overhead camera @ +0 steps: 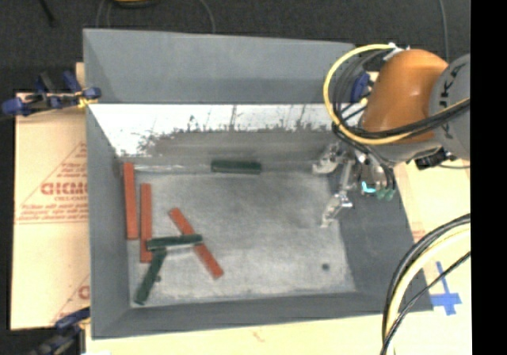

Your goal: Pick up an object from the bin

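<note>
My gripper (334, 201) hangs at the bin's right side, under the orange wrist cover, with one silvery finger (339, 204) pointing down over the bare grey floor. Nothing shows between its fingers. The nearest loose thing is a dark green bar (235, 166) lying flat against the back wall, well to the gripper's left. A slanted red bar (195, 243) lies further off at the front left, crossed by a dark green bar (174, 242).
Two red bars (129, 201) (146, 220) lie side by side along the left wall. Another dark green bar (149, 278) slants toward the front left corner. Bare floor stretches across the bin's middle and right.
</note>
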Action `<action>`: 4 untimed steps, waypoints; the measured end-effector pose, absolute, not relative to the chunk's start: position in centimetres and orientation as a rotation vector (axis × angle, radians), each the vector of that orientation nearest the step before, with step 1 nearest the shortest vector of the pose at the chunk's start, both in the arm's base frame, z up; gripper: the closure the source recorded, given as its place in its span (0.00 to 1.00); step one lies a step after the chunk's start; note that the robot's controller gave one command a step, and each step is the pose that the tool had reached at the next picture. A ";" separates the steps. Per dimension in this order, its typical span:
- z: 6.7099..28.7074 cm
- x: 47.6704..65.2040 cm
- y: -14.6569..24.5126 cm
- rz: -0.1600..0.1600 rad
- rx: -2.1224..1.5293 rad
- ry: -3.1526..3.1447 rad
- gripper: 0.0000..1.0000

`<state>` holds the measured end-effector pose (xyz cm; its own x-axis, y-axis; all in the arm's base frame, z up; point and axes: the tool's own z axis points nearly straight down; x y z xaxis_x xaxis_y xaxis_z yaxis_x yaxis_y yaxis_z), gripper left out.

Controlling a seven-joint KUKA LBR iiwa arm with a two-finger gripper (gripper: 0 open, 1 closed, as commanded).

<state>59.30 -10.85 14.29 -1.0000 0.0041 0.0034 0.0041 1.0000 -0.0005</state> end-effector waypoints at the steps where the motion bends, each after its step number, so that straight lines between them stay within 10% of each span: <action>1: 14.8 59.5 -10.8 0.003 -0.002 -3.146 0.00; 2: 9.9 63.8 -6.7 0.000 -0.174 -3.148 0.00; 3: 13.4 65.6 0.5 -0.004 -0.122 -3.150 0.00; 4: 11.0 65.5 0.9 -0.002 -0.375 -3.125 0.00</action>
<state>65.50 0.93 11.02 -0.9716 0.2366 -0.0052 0.2366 0.9716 0.0019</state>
